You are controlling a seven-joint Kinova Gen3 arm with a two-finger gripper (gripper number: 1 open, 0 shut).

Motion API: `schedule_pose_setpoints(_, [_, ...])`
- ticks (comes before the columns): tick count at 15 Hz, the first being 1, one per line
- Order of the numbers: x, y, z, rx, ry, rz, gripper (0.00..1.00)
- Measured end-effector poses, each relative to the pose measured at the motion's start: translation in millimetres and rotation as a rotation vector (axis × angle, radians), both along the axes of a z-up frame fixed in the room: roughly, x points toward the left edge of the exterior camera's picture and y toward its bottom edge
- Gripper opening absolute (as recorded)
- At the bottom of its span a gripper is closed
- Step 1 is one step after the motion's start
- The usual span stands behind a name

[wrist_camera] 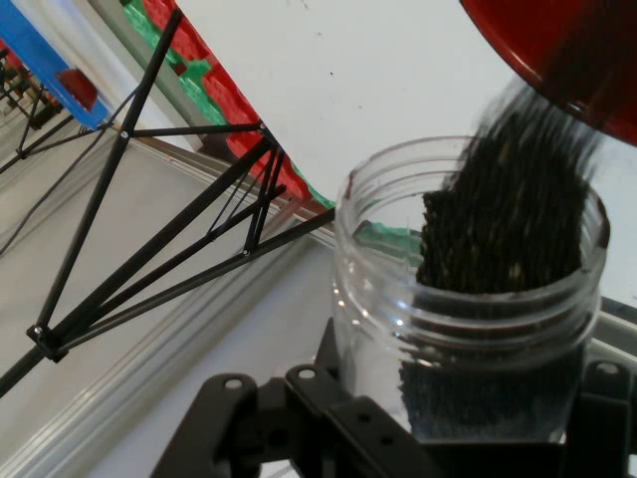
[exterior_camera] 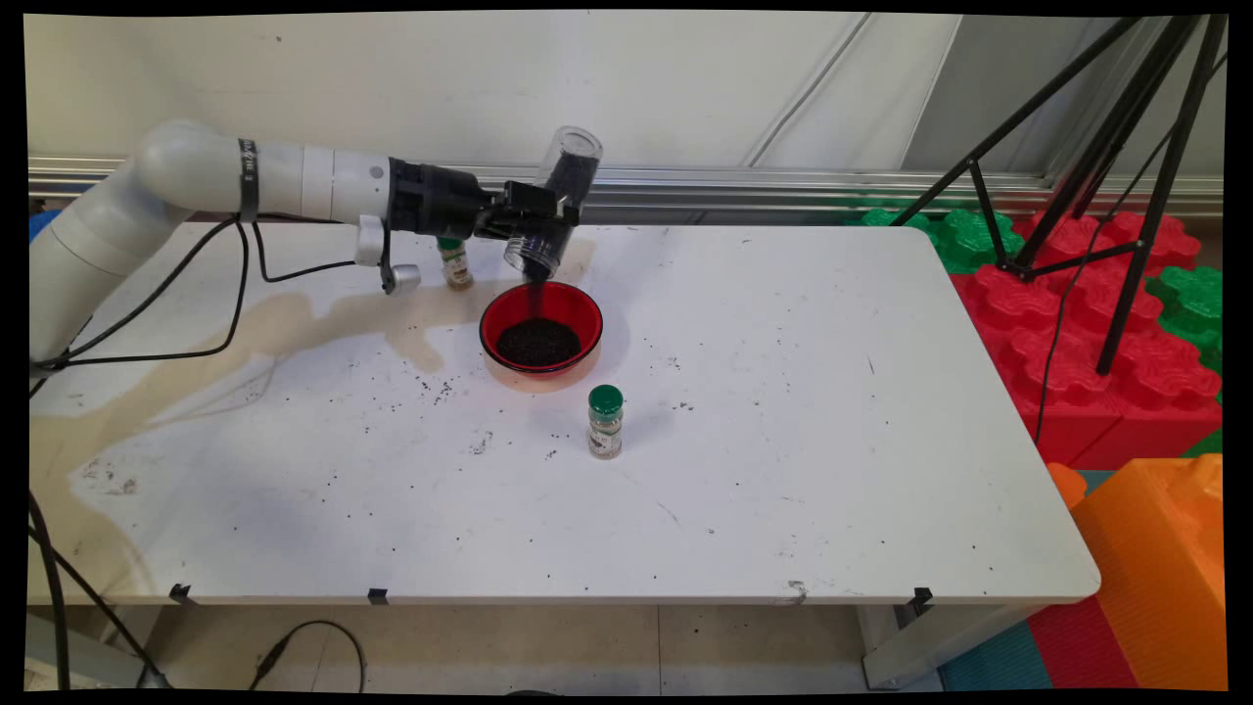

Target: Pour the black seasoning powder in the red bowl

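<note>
No lettering, number or sign can be read anywhere in either view. The small glass spice jar with a green screw cap [exterior_camera: 605, 422], standing on the white table [exterior_camera: 783, 441] just in front of the red bowl, carries a pale paper label, but its print is too small to make out. A second small jar with a green cap [exterior_camera: 455, 260], partly hidden behind the arm, also bears a label that cannot be read. The dark band around the white arm link [exterior_camera: 249, 179] shows faint light marks, not legible as letters.
</note>
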State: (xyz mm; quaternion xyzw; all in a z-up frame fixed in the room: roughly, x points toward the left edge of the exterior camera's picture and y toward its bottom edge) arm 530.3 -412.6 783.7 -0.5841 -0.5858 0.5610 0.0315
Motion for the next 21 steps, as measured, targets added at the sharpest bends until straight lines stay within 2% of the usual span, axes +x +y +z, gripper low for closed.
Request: schedule_pose_setpoints(21, [-1.8,5.1,1.7,-0.093,-0.066,-0.053,0.00])
